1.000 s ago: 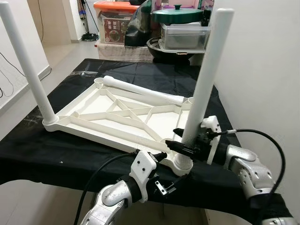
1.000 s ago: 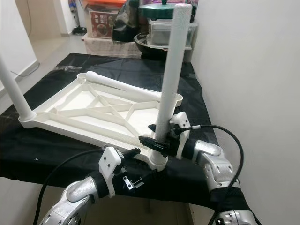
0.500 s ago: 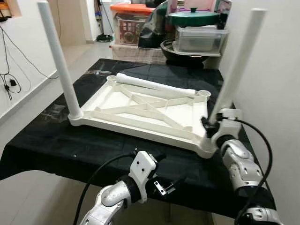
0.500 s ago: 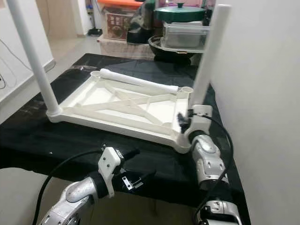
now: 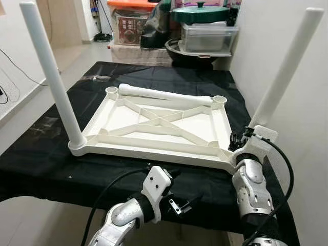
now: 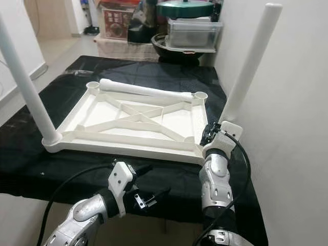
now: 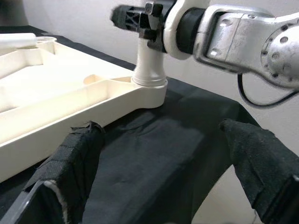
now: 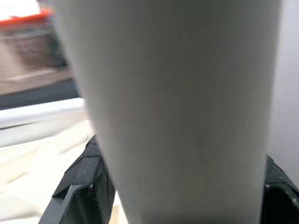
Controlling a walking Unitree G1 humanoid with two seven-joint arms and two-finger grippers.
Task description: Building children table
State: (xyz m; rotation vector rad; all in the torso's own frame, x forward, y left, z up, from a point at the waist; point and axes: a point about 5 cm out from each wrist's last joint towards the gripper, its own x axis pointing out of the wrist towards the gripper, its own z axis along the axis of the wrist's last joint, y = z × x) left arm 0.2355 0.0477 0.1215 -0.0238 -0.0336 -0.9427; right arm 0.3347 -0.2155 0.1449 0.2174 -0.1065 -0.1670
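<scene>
Black cloth (image 5: 46,154) covers the worktop, bearing the upturned white tabletop (image 5: 159,125). Right gripper (image 5: 242,139) clamps the near-right leg (image 5: 284,66); left gripper (image 7: 154,154) hovers spread wide, holding nothing.

Bench (image 5: 46,154) under a black cloth (image 5: 169,79). Past its far edge, 12 o'clock: clear plastic box (image 5: 207,37) with a green lid (image 5: 200,13) on top, black bowl (image 5: 182,50) below it. 11 o'clock: orange-lidded storage bin (image 5: 130,23). White wall (image 5: 277,41) at 3 o'clock, tiled floor (image 5: 72,59) at 10 o'clock.
</scene>
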